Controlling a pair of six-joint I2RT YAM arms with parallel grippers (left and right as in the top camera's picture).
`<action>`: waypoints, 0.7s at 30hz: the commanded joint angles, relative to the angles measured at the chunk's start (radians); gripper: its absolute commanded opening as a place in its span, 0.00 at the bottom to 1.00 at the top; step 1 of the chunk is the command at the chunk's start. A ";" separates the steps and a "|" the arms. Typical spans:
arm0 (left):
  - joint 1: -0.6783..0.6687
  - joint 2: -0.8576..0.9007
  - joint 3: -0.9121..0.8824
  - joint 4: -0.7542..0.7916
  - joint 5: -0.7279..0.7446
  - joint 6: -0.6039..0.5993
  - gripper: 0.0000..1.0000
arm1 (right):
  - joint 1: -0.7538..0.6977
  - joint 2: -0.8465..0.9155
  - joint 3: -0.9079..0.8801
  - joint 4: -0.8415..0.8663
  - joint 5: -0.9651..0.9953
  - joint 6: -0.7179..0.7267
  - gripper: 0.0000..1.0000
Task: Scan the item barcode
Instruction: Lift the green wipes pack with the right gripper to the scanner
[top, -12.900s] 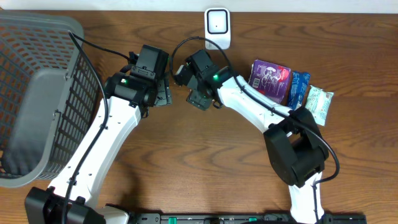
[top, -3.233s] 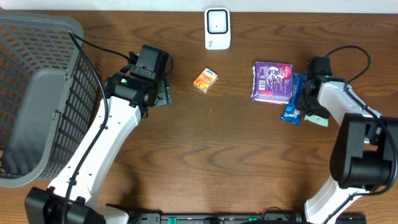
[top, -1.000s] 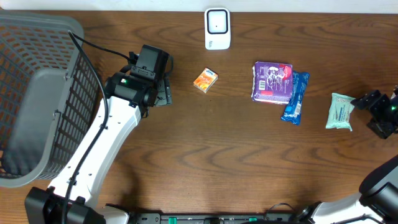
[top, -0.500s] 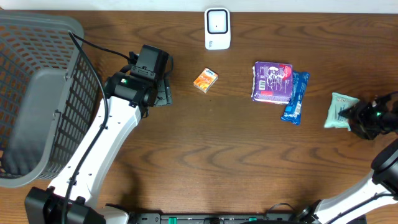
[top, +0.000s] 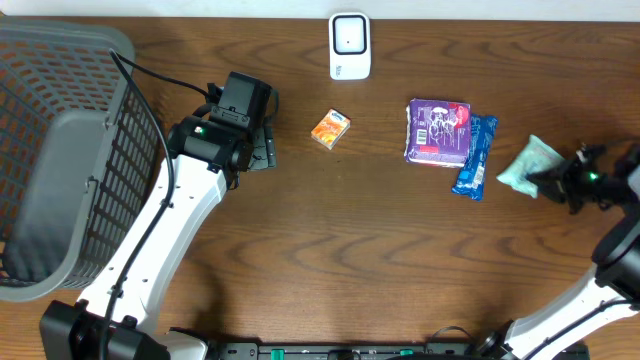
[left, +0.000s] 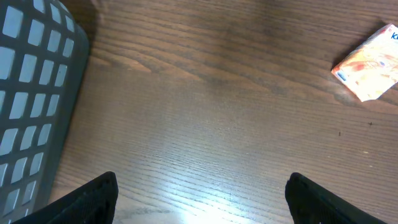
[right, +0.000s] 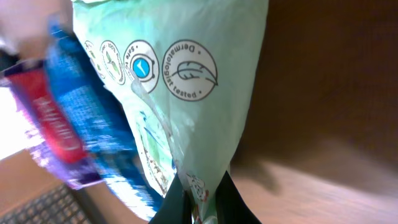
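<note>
A pale green packet at the table's right side is tilted up, pinched at its edge by my right gripper. In the right wrist view the packet takes up the upper middle of the frame and the gripper is shut on its lower corner. The white scanner stands at the back centre. My left gripper hovers left of a small orange box. From the left wrist it is open over bare wood, and the orange box lies far right.
A purple pack and a blue pack lie side by side just left of the green packet. A large grey basket takes up the left edge, its wall close beside my left gripper.
My right gripper moved left to the green packet, shut on its edge and tipped it up off the table. The left arm has not moved.
</note>
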 joint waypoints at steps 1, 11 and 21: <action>0.002 0.006 0.007 -0.003 -0.020 -0.009 0.86 | 0.082 -0.021 0.005 0.056 -0.148 0.114 0.01; 0.002 0.006 0.007 -0.003 -0.019 -0.009 0.86 | 0.410 -0.048 0.213 0.389 -0.169 0.530 0.01; 0.002 0.006 0.007 -0.003 -0.019 -0.009 0.86 | 0.706 -0.045 0.403 0.570 0.288 0.714 0.02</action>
